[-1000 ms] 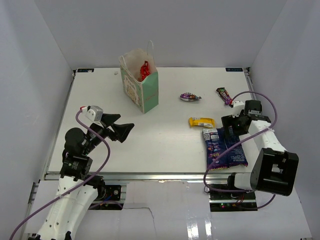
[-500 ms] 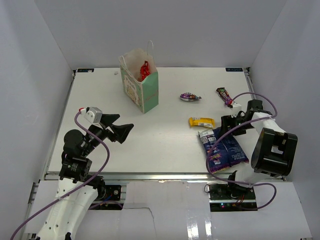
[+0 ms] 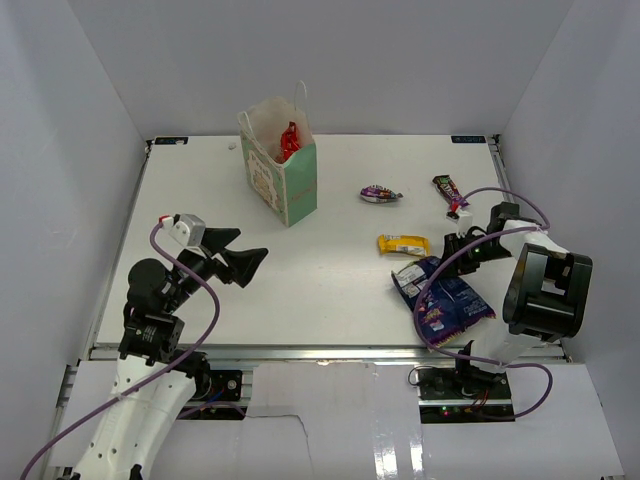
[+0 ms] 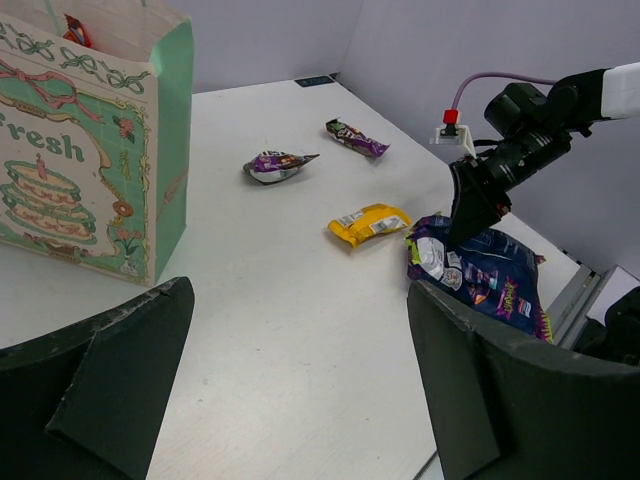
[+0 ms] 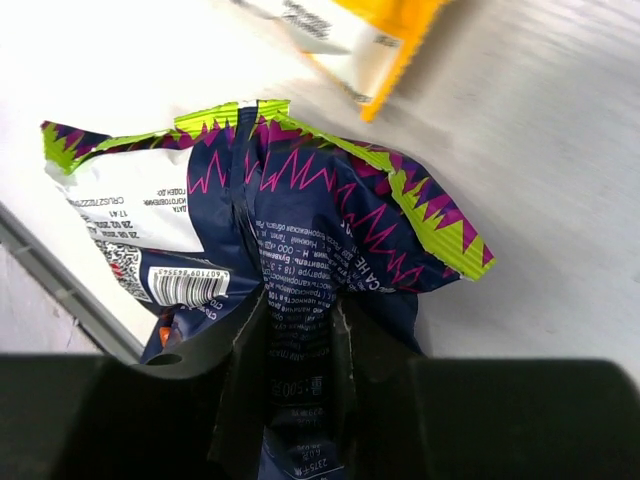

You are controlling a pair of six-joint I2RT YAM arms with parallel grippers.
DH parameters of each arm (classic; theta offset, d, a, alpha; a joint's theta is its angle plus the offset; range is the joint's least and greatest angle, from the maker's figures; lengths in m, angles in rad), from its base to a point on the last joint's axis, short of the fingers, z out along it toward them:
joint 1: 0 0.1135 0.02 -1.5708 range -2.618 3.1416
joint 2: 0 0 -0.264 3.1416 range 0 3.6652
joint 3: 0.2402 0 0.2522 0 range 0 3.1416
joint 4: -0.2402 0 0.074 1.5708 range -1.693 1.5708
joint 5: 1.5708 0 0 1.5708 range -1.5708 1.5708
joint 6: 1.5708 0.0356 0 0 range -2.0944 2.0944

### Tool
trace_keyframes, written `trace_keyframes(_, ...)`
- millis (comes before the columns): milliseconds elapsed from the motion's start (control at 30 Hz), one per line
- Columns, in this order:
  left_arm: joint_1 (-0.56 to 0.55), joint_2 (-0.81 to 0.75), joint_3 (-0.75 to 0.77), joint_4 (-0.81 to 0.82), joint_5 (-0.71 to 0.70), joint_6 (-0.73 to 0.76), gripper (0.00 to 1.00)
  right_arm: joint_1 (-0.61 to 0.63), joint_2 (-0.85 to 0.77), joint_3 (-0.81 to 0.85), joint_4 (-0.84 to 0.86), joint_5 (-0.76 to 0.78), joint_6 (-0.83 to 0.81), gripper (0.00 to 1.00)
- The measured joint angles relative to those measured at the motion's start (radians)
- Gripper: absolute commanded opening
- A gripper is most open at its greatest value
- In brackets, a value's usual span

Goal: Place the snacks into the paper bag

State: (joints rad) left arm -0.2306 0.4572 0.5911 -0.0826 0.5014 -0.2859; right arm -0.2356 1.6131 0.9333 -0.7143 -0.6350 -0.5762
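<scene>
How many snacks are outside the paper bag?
4: blue-purple bag near right, pinched by the right gripper; yellow pack beside it; purple candy and dark purple bar farther back.

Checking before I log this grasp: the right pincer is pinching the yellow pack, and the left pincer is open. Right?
Not quite. The right pincer is pinching the blue-purple snack bag, not the yellow pack, which lies loose beside it; the right wrist view shows the foil bunched in its grip. The left pincer is open, as you said.
</scene>
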Motion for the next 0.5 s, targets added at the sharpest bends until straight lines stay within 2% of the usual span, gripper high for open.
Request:
trace_keyframes(167,-0.009,0.020,-0.015,0.021,0.049,-0.032,0.98,0.001,-0.002,0.000,-0.087,-0.101,-0.123,0.08)
trace_keyframes(400,-0.013,0.143,-0.049,0.098,0.175,-0.223,0.98,0.004,-0.003,0.047,-0.217,-0.226,-0.267,0.08)
trace_keyframes(500,-0.014,0.161,-0.056,0.097,0.189,-0.254,0.98,0.008,-0.004,0.089,-0.255,-0.271,-0.314,0.08)
